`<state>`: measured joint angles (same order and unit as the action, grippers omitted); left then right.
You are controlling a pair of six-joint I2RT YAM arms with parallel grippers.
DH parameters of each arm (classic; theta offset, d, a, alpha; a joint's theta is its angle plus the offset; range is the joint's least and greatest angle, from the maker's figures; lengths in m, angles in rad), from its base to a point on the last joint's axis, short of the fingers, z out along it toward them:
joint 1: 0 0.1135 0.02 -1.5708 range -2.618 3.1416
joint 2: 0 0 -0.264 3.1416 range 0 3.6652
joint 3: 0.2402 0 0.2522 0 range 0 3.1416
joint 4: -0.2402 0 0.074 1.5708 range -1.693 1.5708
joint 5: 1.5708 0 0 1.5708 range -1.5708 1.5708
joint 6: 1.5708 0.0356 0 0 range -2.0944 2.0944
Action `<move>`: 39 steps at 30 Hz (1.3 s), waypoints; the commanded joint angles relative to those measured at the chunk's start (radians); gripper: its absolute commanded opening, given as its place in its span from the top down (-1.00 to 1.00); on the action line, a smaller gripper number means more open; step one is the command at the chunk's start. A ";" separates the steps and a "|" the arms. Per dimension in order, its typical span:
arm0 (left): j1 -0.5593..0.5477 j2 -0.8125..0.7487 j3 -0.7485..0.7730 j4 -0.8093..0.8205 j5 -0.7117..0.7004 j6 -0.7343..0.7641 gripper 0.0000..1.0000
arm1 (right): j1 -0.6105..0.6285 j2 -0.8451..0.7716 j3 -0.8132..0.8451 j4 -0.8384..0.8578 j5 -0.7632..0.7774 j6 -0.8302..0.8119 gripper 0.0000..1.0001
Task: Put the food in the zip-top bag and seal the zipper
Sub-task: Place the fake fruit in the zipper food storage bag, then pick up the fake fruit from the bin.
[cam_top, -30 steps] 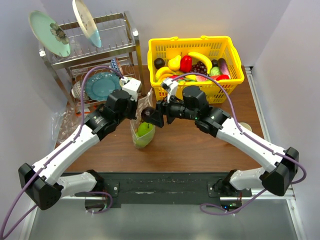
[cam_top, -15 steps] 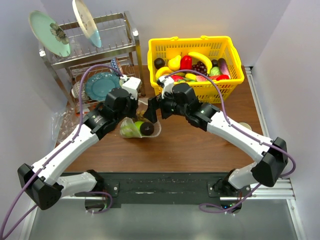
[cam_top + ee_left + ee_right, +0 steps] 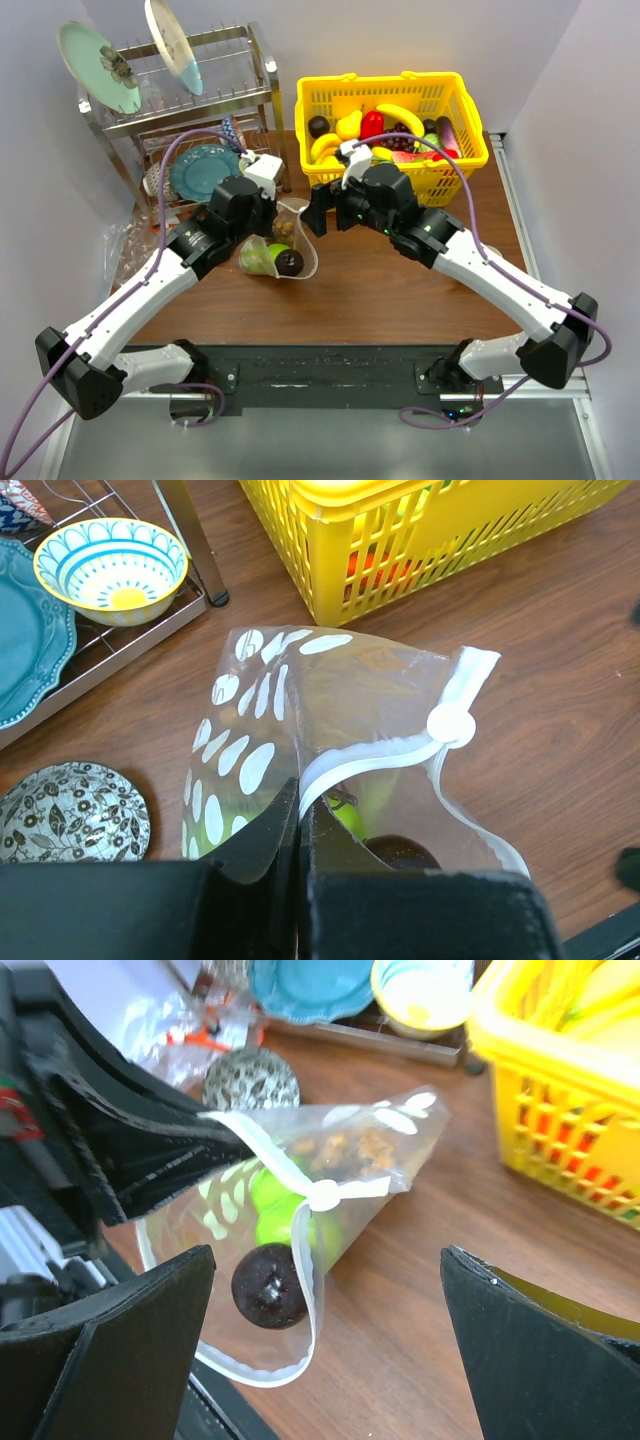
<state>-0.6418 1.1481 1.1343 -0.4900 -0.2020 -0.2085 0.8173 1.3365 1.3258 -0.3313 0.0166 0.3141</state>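
I'm pinching the bag (image 3: 283, 250) rim, centre frame, with the left gripper (image 3: 300, 830); green, dark and tan fruit (image 3: 265, 1205) are lying inside. The right gripper (image 3: 328, 1255) is gaping, empty. A full basket (image 3: 318, 110) is sitting upper right on the wooden table (image 3: 400, 290).

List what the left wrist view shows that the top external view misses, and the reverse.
Left wrist only: the white slider and a yellow-and-blue bowl. Top external only: the right arm, two upright plates, bananas. Both: the zip-top bag pinched by the left fingers, green fruit and dark fruit inside, the yellow basket.
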 commanded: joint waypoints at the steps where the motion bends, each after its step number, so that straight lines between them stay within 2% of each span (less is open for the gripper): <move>1: 0.004 -0.030 -0.007 0.064 0.018 0.001 0.97 | -0.001 -0.036 0.047 -0.035 0.100 0.003 -0.97; 5: 0.004 -0.047 -0.024 0.080 0.019 0.011 1.00 | 0.000 -0.033 0.062 -0.074 0.183 -0.010 -0.97; 9: 0.004 -0.102 -0.086 0.143 -0.039 0.014 1.00 | -0.003 -0.008 0.111 -0.130 0.273 -0.055 -0.97; 13: 0.004 -0.159 -0.148 0.217 -0.051 0.041 1.00 | -0.045 0.079 0.262 -0.247 0.295 -0.072 -0.98; 17: 0.004 -0.176 -0.180 0.238 -0.042 0.075 1.00 | -0.153 0.164 0.369 -0.267 0.159 -0.027 -0.97; 22: 0.004 -0.179 -0.205 0.254 -0.022 0.078 1.00 | -0.248 0.260 0.464 -0.239 0.134 -0.030 -0.97; 25: 0.004 -0.176 -0.214 0.263 -0.002 0.084 1.00 | -0.320 0.370 0.582 -0.278 0.054 -0.027 -0.97; 27: 0.004 -0.172 -0.220 0.268 0.010 0.087 1.00 | -0.357 0.424 0.682 -0.311 0.010 -0.009 -0.97; 31: 0.004 -0.171 -0.234 0.277 0.027 0.084 1.00 | -0.440 0.643 0.887 -0.405 -0.091 0.028 -0.98; 35: 0.005 -0.172 -0.246 0.286 0.033 0.083 1.00 | -0.460 0.838 1.146 -0.523 -0.199 0.052 -0.91; 39: 0.005 -0.183 -0.261 0.288 0.016 0.087 1.00 | -0.460 0.908 1.124 -0.497 -0.279 0.091 -0.89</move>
<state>-0.6415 0.9840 0.8852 -0.2581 -0.1814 -0.1371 0.3401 2.2150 2.4256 -0.7666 -0.1177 0.3546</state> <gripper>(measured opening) 0.019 0.949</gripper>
